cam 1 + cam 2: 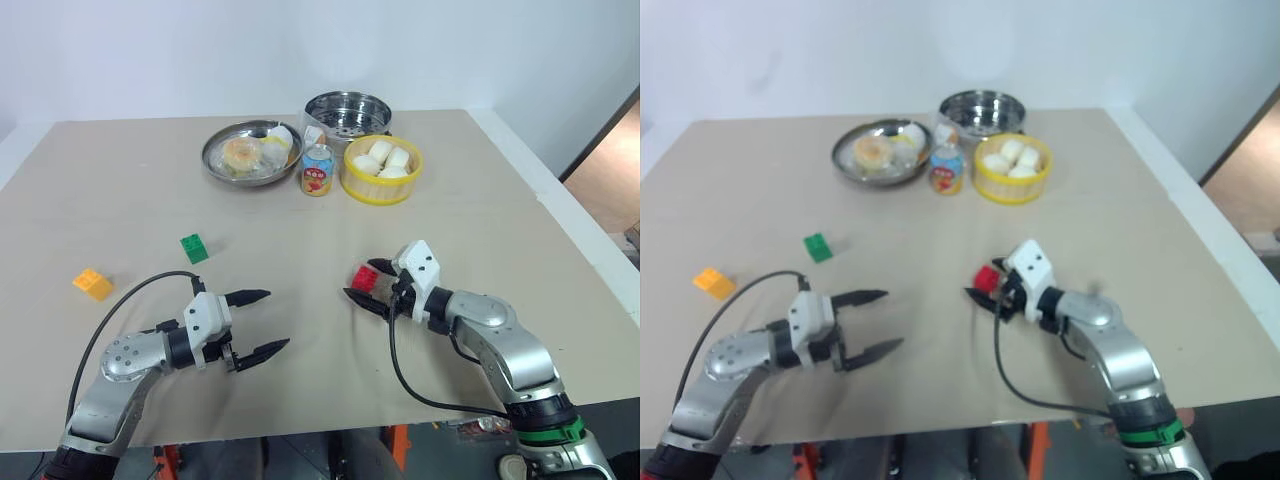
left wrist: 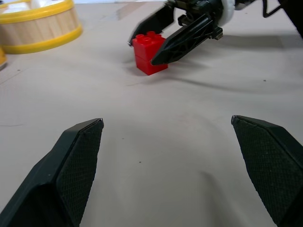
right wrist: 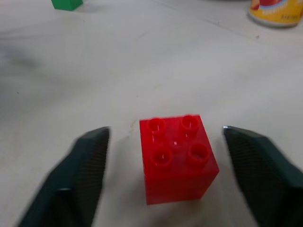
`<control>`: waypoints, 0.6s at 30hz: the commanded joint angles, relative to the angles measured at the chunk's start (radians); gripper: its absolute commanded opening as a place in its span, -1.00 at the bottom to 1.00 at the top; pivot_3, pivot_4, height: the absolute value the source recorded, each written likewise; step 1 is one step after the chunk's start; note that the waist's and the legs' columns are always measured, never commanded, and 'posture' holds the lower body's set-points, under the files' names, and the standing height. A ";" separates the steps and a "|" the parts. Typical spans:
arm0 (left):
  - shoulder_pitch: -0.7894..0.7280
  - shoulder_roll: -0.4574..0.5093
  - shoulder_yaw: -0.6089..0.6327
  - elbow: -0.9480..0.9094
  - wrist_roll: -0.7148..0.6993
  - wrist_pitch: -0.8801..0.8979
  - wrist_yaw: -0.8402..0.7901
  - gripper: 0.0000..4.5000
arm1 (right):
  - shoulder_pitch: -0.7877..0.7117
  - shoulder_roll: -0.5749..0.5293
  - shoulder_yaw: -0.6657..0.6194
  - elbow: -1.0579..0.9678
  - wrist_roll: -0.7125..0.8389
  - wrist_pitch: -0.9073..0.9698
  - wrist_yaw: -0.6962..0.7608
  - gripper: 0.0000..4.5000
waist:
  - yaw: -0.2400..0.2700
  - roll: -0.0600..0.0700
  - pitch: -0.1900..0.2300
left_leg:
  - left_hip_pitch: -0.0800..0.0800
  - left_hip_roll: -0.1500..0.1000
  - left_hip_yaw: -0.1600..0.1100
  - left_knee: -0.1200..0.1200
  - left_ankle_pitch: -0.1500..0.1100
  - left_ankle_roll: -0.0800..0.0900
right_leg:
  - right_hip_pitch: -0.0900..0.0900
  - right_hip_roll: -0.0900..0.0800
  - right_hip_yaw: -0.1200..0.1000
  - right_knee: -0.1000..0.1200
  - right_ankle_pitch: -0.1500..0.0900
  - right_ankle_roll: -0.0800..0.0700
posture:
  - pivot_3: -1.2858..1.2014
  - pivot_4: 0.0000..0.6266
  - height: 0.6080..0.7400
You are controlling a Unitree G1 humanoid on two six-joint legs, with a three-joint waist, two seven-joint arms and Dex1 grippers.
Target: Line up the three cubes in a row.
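Right gripper (image 1: 362, 289): jaws apart, flanking red cube (image 3: 177, 156), gaps both sides.
Left gripper (image 1: 264, 323): wide open, empty.
Green cube (image 1: 194, 248): ten o'clock from red.

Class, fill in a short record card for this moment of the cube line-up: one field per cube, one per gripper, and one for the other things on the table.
red cube: on the table, standing between the right gripper's fingers, gaps on both sides
green cube: on the table, to the left, apart from the others
orange-yellow cube: on the table, furthest left
right gripper: open around the red cube, not gripping
left gripper: open, nothing in it
background: steel plate of food, drink can, yellow basket of white buns, steel pot
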 commanded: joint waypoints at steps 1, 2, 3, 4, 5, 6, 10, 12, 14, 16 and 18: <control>0.017 0.009 0.009 -0.055 0.006 -0.014 0.018 1.00 | -0.022 -0.008 -0.025 -0.020 0.026 0.028 0.020 0.17 | 0.000 0.000 0.000 | 0.000 0.000 0.000 0.000 0.000 0.000 | 0.000 0.000 0.000 0.000 0.000 0.000 | 0.03 -0.52 1.00; 0.019 0.009 0.009 -0.057 0.007 -0.015 0.021 1.00 | -0.022 -0.008 -0.025 -0.024 0.027 0.035 0.022 -0.04 | 0.000 0.000 0.000 | 0.000 0.000 0.001 0.000 0.000 0.000 | 0.000 0.000 0.001 0.000 0.000 0.000 | 0.03 -0.52 1.00; 0.020 0.009 0.008 -0.058 0.008 -0.015 0.024 1.00 | -0.022 -0.008 -0.025 -0.027 0.026 0.040 0.022 -0.17 | 0.000 0.000 0.000 | 0.000 0.001 0.001 0.000 0.000 0.000 | 0.000 0.000 0.000 0.000 0.000 0.000 | 0.03 -0.52 1.00; 0.021 0.010 0.008 -0.059 0.009 -0.015 0.027 1.00 | -0.024 -0.008 -0.023 -0.029 0.020 0.038 0.020 -0.32 | 0.000 0.000 0.000 | 0.000 0.001 0.001 0.000 0.000 0.000 | 0.000 0.001 0.001 0.000 0.001 0.000 | 0.03 -0.52 1.00; 0.022 0.010 0.008 -0.060 0.010 -0.016 0.029 1.00 | -0.025 -0.008 -0.024 -0.031 0.016 0.037 0.018 -0.44 | 0.000 0.000 0.000 | 0.000 0.001 0.001 0.000 0.000 0.000 | 0.000 0.001 0.001 0.000 0.001 -0.001 | 0.03 -0.52 1.00; 0.023 0.009 0.009 -0.060 0.010 -0.016 0.031 1.00 | -0.028 -0.011 -0.023 -0.034 0.011 0.034 0.016 -0.44 | 0.000 0.000 0.000 | 0.000 0.001 0.001 0.000 0.000 0.000 | 0.000 0.001 0.001 0.000 0.001 -0.001 | 0.03 -0.52 1.00; 0.041 0.013 0.018 -0.056 0.015 -0.027 0.033 1.00 | -0.066 -0.034 -0.013 -0.075 0.043 0.047 0.080 -0.44 | 0.000 0.000 0.000 | 0.000 0.001 0.001 0.000 0.000 0.000 | -0.001 0.001 0.001 0.000 0.001 -0.001 | 0.03 -0.52 1.00; 0.044 0.015 0.020 -0.053 0.016 -0.031 0.031 1.00 | -0.113 -0.038 0.005 -0.083 0.082 0.067 0.144 -0.44 | -0.002 0.000 0.000 | 0.000 0.002 0.002 0.000 0.000 0.000 | -0.001 0.001 0.002 0.000 0.002 -0.001 | 0.03 -0.52 1.00; 0.044 0.017 0.021 -0.051 0.015 -0.031 0.029 1.00 | -0.167 -0.044 0.040 -0.069 0.098 0.069 0.219 -0.44 | -0.002 0.000 0.000 | 0.000 0.003 0.004 0.000 0.000 0.000 | -0.002 0.003 0.003 0.000 0.002 -0.002 | 0.03 -0.52 1.00; 0.042 0.019 0.021 -0.047 0.013 -0.031 0.027 1.00 | -0.209 -0.048 0.073 -0.040 0.111 0.068 0.293 -0.44 | -0.002 0.000 0.000 | 0.001 0.005 0.004 0.000 0.000 0.000 | -0.003 0.004 0.003 0.000 0.003 -0.002 | 0.03 -0.52 1.00; 0.042 0.021 0.022 -0.046 0.009 -0.031 0.022 1.00 | -0.244 -0.056 0.118 0.001 0.097 0.028 0.377 -0.44 | -0.002 0.000 0.000 | 0.001 0.006 0.003 0.000 0.000 0.000 | -0.003 0.006 0.003 0.000 0.003 -0.003 | 0.03 -0.52 1.00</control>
